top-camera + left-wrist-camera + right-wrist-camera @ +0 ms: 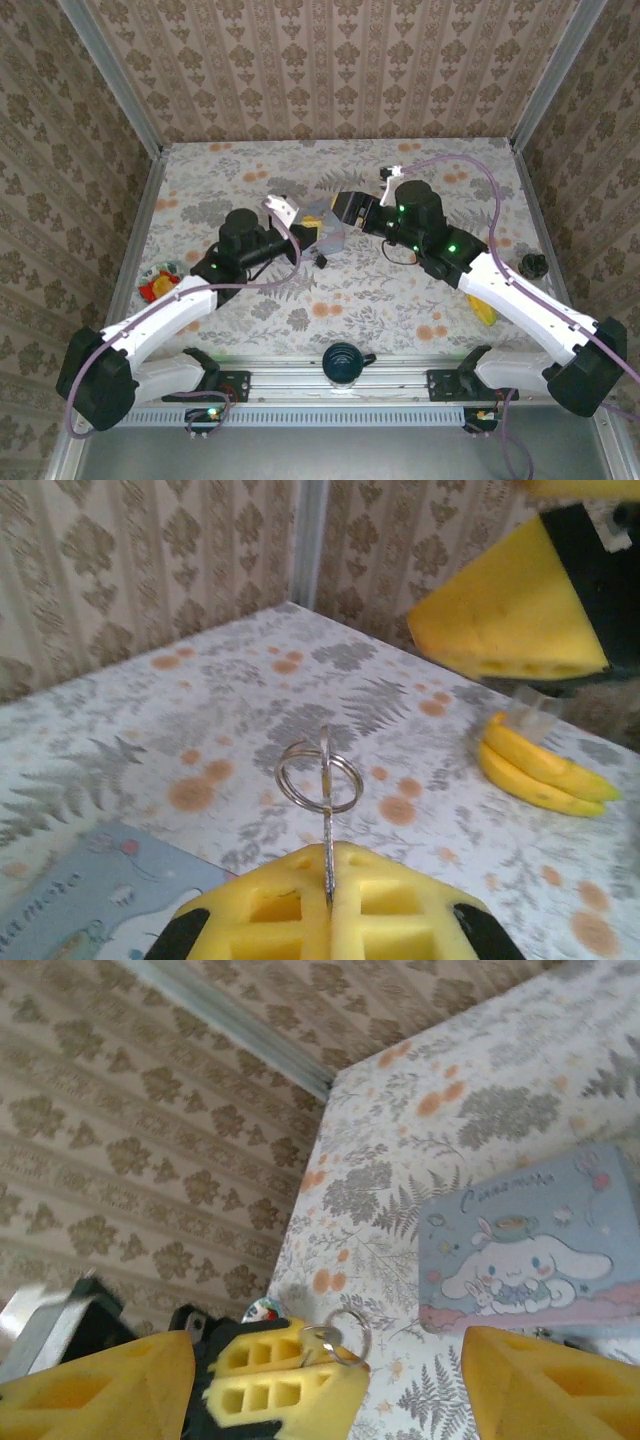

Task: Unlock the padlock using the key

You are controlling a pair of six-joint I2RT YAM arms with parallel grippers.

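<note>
My left gripper is shut on the key. The blade is pinched edge-on between the yellow fingers, and its steel ring sticks out in front. In the right wrist view the same key and ring show at the tip of the left gripper's fingers. My right gripper stands open, one yellow finger on each side of them and apart from them. From above, both grippers meet over the table's middle, left and right. A tiny dark thing, probably the padlock, lies just in front of them.
A pale blue cartoon tin lies flat under the grippers, also. Yellow bananas lie to the right. A black round knob sits by the right wall, a red-and-yellow toy at the left, and a dark round object on the front rail.
</note>
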